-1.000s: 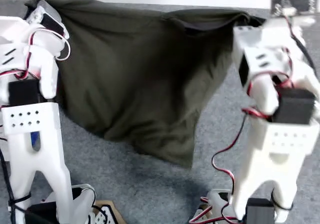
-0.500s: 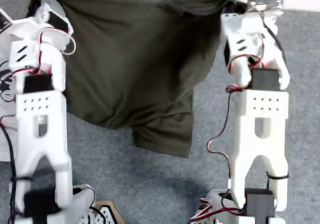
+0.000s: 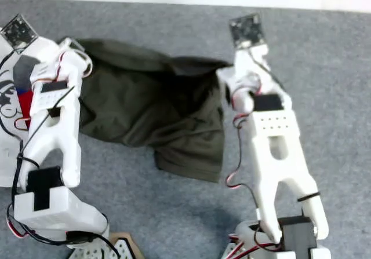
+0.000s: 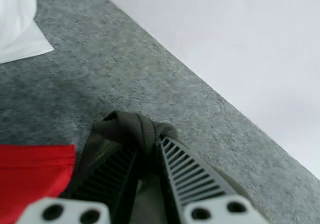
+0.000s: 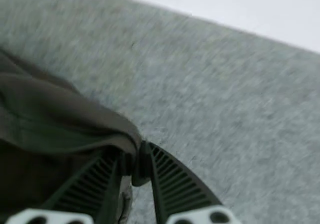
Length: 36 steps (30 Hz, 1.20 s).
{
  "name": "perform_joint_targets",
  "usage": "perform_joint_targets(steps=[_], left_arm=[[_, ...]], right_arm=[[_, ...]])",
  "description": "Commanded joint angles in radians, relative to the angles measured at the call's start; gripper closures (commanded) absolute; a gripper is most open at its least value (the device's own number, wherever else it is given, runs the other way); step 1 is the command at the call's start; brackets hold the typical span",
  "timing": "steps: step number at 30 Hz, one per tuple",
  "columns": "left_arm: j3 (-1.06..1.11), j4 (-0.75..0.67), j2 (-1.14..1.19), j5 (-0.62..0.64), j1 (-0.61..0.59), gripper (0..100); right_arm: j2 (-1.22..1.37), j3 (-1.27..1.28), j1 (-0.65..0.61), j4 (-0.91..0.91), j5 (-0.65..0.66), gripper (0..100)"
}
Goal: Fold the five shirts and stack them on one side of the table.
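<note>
A dark olive shirt (image 3: pixel 156 117) hangs from both grippers with only its lower part on the grey table, its lower hem folded out toward the front. My left gripper (image 3: pixel 78 46) is shut on the shirt's far left corner (image 4: pixel 137 129), which bulges between the ribbed fingers (image 4: pixel 187 176). Pinched in my right gripper (image 3: pixel 223 76) is the shirt's far right edge (image 5: pixel 75 116), with the cloth draping away from its ribbed fingers (image 5: pixel 172 176). Both arms stand low over the table.
A white printed shirt (image 3: pixel 8 97) and a red one (image 3: pixel 24 102) lie under the left arm at the table's left edge; the red cloth (image 4: pixel 30 179) and white cloth (image 4: pixel 17 23) also show by the left gripper. Grey table (image 3: pixel 330 85) stretches right of the right arm.
Both arms have come down and toward the front, lowering the olive shirt toward the table, where its lower part now rests while its far edge is still held in the air. Both grippers still hold it.
</note>
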Motion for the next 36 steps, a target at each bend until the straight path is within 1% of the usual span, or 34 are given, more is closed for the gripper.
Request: perform_joint_targets(steps=[1,2,6,11,14,16,18,23,28,33,36], left_arm=[[-0.021,0.100,-0.019,-0.003,-0.036,99],[-0.022,0.147,-0.033,-0.029,-0.038,99],[-0.012,0.391,-0.131,-0.213,-0.041,99],[-0.010,0.700,-0.252,-0.308,-0.038,99],[0.042,0.810,-0.312,-0.374,-0.038,99],[0.093,0.832,-0.341,-0.405,-0.038,99],[0.148,0.832,-0.361,-0.414,-0.041,99],[0.257,0.810,-0.372,-0.414,-0.101,99],[0.283,0.727,-0.372,-0.414,-0.191,99],[0.283,0.689,-0.372,-0.414,-0.254,99],[0.286,0.687,-0.371,-0.414,-0.266,99]], right_arm=[[-0.016,-0.007,-0.021,0.081,0.017,99.1],[-0.016,-0.008,-0.024,0.122,0.017,99.1],[-0.018,-0.010,-0.041,0.254,0.018,99.1],[-0.041,-0.021,-0.042,0.375,0.020,99.1],[-0.085,-0.021,-0.068,0.484,0.061,99.1],[-0.117,-0.016,-0.107,0.568,0.098,99.1],[-0.147,-0.015,-0.133,0.639,0.106,99.1],[-0.183,-0.008,-0.143,0.751,0.107,99.1],[-0.194,0.039,-0.140,0.762,0.109,99.1],[-0.194,0.082,-0.143,0.762,0.109,99.1],[-0.189,0.096,-0.145,0.763,0.110,99.1]])
